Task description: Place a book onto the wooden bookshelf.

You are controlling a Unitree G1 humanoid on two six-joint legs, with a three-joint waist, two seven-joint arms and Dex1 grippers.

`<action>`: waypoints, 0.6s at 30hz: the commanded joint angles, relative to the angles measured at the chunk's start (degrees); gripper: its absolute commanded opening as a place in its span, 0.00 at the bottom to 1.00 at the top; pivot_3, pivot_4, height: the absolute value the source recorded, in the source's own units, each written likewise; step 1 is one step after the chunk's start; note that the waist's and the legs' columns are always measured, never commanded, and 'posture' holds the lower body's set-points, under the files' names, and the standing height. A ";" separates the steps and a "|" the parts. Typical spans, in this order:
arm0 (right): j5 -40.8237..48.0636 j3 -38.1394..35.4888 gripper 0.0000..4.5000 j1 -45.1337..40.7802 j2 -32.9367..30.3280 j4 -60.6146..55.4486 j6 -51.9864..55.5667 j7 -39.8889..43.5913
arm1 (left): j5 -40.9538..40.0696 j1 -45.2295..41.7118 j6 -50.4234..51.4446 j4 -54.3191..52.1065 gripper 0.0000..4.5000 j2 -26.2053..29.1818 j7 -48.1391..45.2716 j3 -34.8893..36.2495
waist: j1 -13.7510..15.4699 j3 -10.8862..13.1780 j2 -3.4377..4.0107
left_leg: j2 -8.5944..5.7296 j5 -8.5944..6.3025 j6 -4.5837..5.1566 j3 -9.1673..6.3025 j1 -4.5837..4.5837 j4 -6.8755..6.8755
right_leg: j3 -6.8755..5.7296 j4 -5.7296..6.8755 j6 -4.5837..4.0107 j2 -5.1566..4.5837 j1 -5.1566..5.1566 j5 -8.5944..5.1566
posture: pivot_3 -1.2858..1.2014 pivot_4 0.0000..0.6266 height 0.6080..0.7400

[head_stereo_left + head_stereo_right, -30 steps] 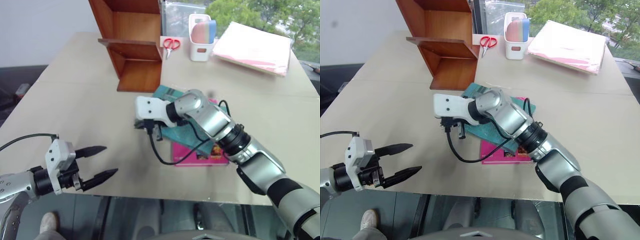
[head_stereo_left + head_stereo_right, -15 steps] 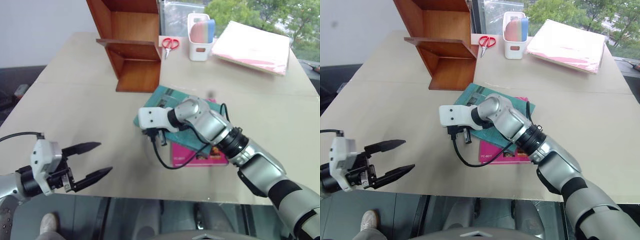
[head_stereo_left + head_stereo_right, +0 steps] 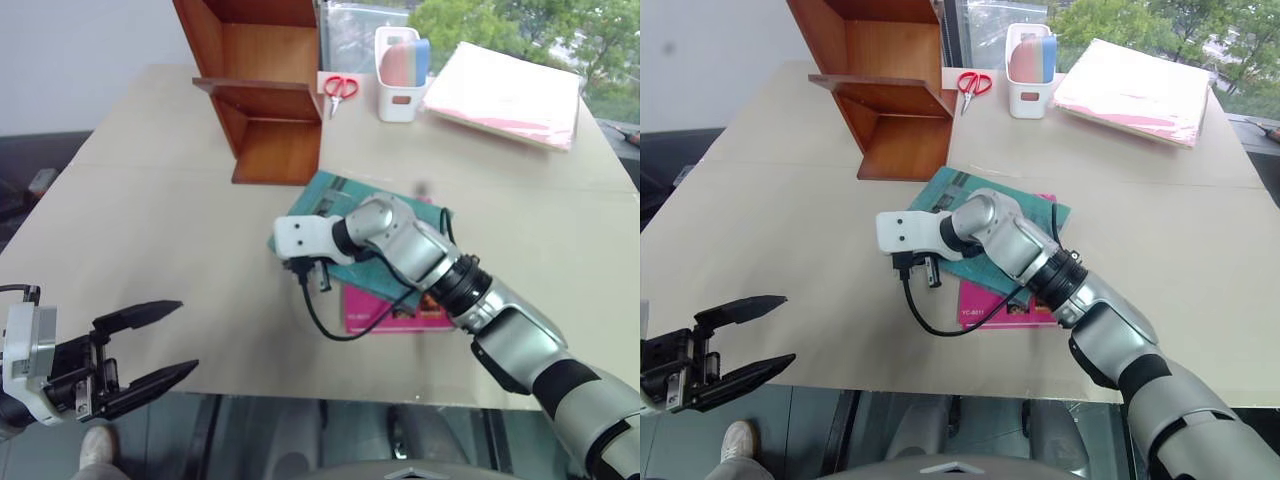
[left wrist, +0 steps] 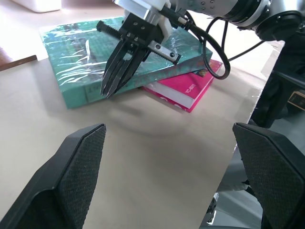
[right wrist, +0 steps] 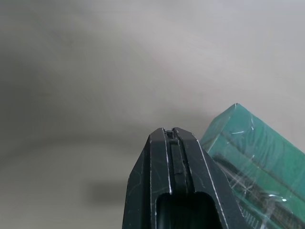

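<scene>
The teal-green book (image 3: pixel 338 196) in glossy wrap lies flat on the table, partly on top of a magenta-pink book (image 3: pixel 398 305). My right gripper (image 3: pixel 312 274) is shut, empty, and points down at the teal book's near-left edge (image 4: pixel 78 95). Whether its tips (image 4: pixel 106 90) touch the book I cannot tell. In the right wrist view the shut fingers (image 5: pixel 171 136) stand beside the book's corner (image 5: pixel 250 152). My left gripper (image 3: pixel 188 337) hangs open and empty above the table's near-left part, far from the book. The wooden bookshelf (image 3: pixel 265 95) stands at the back, just beyond the book.
Right of the shelf lie red scissors (image 3: pixel 342 87), then a white pen holder (image 3: pixel 402 75). A stack of pink-white papers (image 3: pixel 510 95) sits at the back right. The table's front edge (image 3: pixel 300 395) runs close to my left gripper.
My left gripper has drawn back toward me and to the left, still open. The right gripper stays shut at the book's corner.
</scene>
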 commanded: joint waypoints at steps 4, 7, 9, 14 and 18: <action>-0.47 -3.59 0.01 -2.83 -1.29 -1.97 0.72 -0.72 | 0.49 -2.25 -0.56 0.95 1.00 1.07 -0.15 -0.04 | 0.00 0.00 -0.01 | 0.00 0.00 0.00 0.03 0.00 -0.04 | 0.03 0.00 0.00 0.00 -0.03 0.00 | 0.52 0.24 1.00; -0.67 -4.37 0.01 -3.19 -1.93 -1.97 1.08 -0.91 | 0.80 -3.76 -0.53 1.43 1.00 1.26 -0.06 -1.08 | -0.05 0.00 -0.01 | 0.01 0.00 0.00 0.10 0.00 -0.08 | 0.11 0.00 0.00 0.01 -0.09 0.00 | 0.52 0.24 1.00; -1.10 -4.55 0.01 -3.22 -2.46 -1.31 0.76 -1.47 | 1.13 -4.66 -0.67 1.85 1.00 1.29 -0.06 -1.68 | -0.06 0.00 -0.01 | 0.02 0.00 0.00 0.12 -0.01 -0.09 | 0.13 0.00 0.00 0.02 -0.11 0.00 | 0.52 0.24 1.00; 4.44 -10.73 0.01 -3.31 -1.91 -3.17 3.92 -1.34 | 1.26 -6.01 -0.17 1.76 1.00 1.16 0.46 -2.78 | -0.05 0.01 -0.02 | 0.02 0.00 0.01 0.19 -0.02 -0.11 | 0.17 0.00 0.00 0.01 -0.15 0.00 | 0.52 0.24 1.00; 4.83 -16.67 0.01 -6.04 -4.74 0.23 3.53 -5.45 | 1.33 -6.68 -0.33 1.26 1.00 0.55 1.51 -4.00 | -0.06 0.03 0.00 | 0.04 0.00 0.00 0.18 -0.04 -0.12 | 0.17 0.00 0.00 0.02 -0.17 0.00 | 0.52 0.24 1.00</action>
